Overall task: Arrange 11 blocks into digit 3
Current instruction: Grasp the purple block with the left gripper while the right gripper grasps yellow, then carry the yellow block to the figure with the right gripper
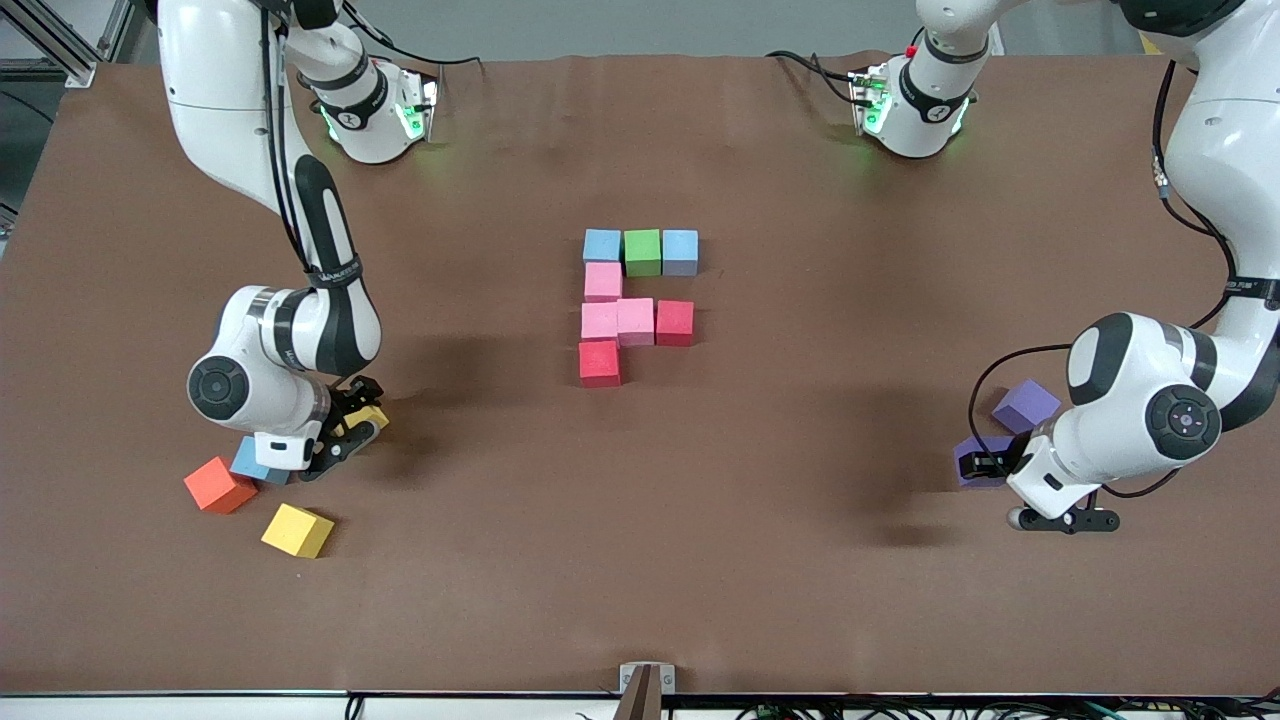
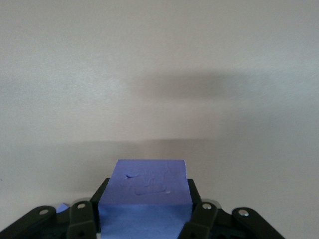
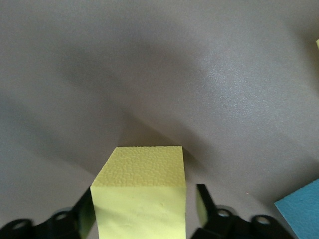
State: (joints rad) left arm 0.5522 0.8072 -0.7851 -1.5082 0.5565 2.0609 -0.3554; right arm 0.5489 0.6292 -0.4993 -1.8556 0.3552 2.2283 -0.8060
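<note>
– At the right arm's end of the table, we find the right gripper (image 1: 352, 428) down at the cloth, fingers spread astride a yellow cube (image 3: 142, 194), a gap showing on one side. A light blue cube (image 1: 255, 465) sits just beside it, and an orange cube (image 1: 220, 485) and a second yellow cube (image 1: 297, 530) near.

– And mid-table?

– We count eight cubes of the digit 3 (image 1: 636, 321) laid. Only the last bar is missing, and the red cube (image 1: 599, 362) marks where it joins.

– The left arm's end?

– The left gripper (image 1: 985, 465) is pinching a purple cube (image 2: 147, 184), with another purple cube (image 1: 1026, 405) close by.

– Step in hand?

– We judge it carriage on the left, pick-up on the right. Next comes a straight lift clear of the neighbours, then carriage to the bare cloth nearer the front camera than the red cube. Room there is ample and the table edges are well apart.
</note>
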